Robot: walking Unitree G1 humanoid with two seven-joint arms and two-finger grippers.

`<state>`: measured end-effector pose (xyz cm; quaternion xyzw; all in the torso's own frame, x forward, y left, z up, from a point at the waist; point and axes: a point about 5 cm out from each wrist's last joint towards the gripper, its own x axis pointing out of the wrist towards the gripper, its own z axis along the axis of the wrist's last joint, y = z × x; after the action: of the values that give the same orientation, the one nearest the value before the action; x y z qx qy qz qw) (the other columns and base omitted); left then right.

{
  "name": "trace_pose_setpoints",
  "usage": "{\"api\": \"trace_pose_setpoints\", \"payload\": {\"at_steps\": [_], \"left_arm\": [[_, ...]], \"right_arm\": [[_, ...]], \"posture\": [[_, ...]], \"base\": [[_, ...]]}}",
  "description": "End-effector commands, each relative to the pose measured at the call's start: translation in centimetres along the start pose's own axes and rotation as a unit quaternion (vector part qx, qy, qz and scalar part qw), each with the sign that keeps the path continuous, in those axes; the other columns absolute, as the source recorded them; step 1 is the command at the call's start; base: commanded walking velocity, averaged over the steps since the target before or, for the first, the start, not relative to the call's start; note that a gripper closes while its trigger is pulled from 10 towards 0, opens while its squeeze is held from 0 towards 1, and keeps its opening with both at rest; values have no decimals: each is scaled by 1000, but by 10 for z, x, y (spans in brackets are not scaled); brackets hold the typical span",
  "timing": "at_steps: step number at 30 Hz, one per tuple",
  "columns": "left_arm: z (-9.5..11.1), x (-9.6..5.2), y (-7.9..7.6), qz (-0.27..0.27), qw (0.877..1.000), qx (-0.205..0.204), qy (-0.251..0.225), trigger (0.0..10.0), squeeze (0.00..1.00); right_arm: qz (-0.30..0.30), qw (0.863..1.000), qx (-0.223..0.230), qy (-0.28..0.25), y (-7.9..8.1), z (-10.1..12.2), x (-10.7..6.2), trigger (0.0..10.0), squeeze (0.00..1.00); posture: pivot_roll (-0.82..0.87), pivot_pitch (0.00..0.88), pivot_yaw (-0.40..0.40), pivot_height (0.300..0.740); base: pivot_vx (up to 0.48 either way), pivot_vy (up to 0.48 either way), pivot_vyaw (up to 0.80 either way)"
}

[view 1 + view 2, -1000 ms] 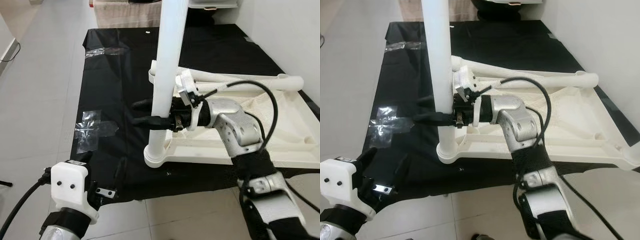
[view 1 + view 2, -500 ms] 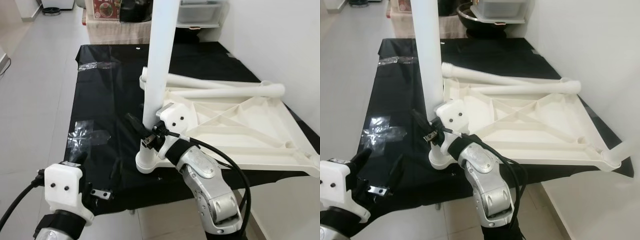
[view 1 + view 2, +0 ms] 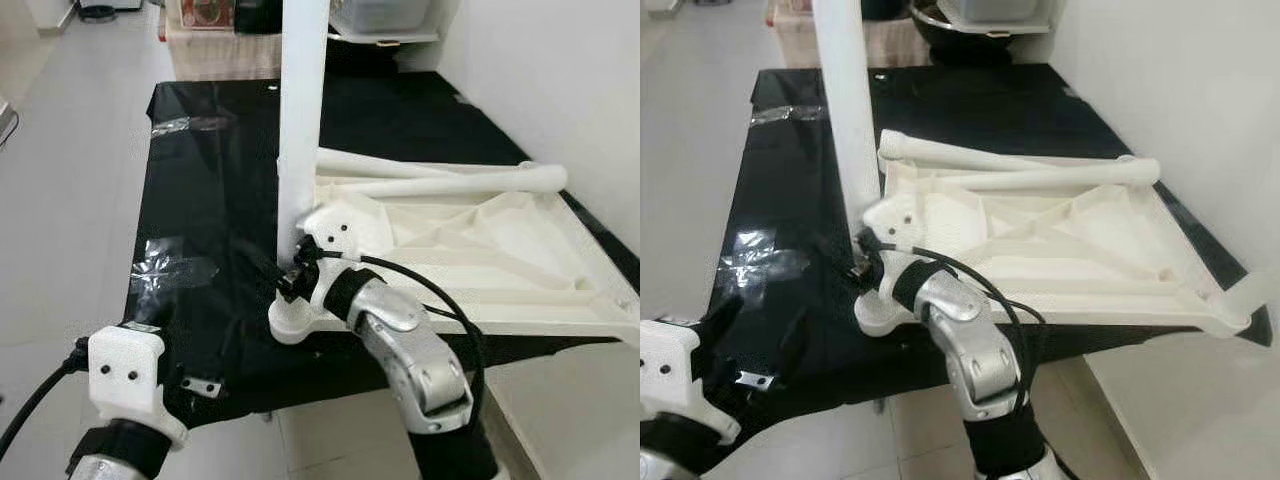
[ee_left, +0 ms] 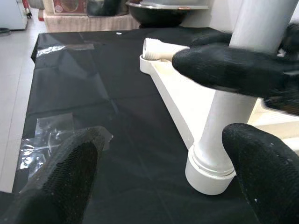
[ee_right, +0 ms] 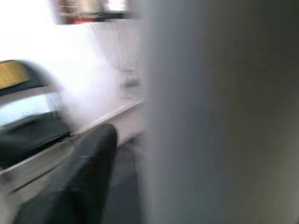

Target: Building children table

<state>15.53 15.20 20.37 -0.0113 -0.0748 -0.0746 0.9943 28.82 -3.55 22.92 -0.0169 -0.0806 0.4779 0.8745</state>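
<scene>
While upright leg (image 3: 300, 110) stands in tabletop (image 3: 480, 260) corner, right pincer (image 3: 283, 283) open round leg's lower part, left pincer (image 4: 163, 177) released nearby.

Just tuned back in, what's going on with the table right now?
The white tabletop lies upside down on the black mat. One white leg stands upright in its near-left corner socket, and the right end effector is on its lower part. Two loose legs lie along the far edge. The left end effector hovers open nearby, holding nothing.
</scene>
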Motion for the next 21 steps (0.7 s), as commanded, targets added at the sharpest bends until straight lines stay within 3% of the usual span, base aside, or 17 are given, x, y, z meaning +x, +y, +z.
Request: {"api": "trace_pose_setpoints", "payload": {"at_steps": [1,4,5,6,7,16,17,18,19,21], "left_arm": [[-3,-1,1,3,1000,0,14,10000,0],[-4,-1,0,3,1000,-1,15,10000,0],[-4,-2,0,3,1000,-1,17,10000,0],[-4,-2,0,3,1000,-2,17,10000,0],[-4,-2,0,2,1000,-2,18,10000,0],[-4,-4,-1,2,1000,-3,22,10000,0],[-4,-4,-1,2,1000,-3,22,10000,0],[-4,-4,-1,2,1000,-3,22,10000,0],[-4,-4,-1,2,1000,-3,22,10000,0],[-4,-5,-2,2,1000,-3,23,10000,0]], "right_arm": [[67,998,-10,-16,-3,11,-1,10000,1000],[113,993,-29,-13,-11,16,-4,10000,1000],[143,989,-40,-5,-16,17,-7,10000,855],[173,984,-47,1,-19,17,-9,10000,102],[195,979,-53,7,-22,18,-10,10000,0],[249,968,-36,7,-52,30,-5,10000,0],[256,966,-31,3,-54,33,-5,9137,0],[256,966,-31,3,-54,33,-5,9137,0],[272,962,-25,-1,-57,35,-5,549,0],[287,958,-20,-3,-58,37,-7,0,0]], "posture": [[114,184,-68,740],[114,186,-71,740],[115,188,-72,740],[115,188,-72,740],[119,194,-72,740],[126,199,-74,740],[135,201,-76,740],[135,201,-76,740],[136,203,-77,740],[136,203,-77,740]], "base": [[0,0,0],[0,0,0],[0,0,0],[0,0,0],[0,0,0],[0,0,0],[0,0,0],[0,0,0],[0,0,0],[0,0,0]]}}
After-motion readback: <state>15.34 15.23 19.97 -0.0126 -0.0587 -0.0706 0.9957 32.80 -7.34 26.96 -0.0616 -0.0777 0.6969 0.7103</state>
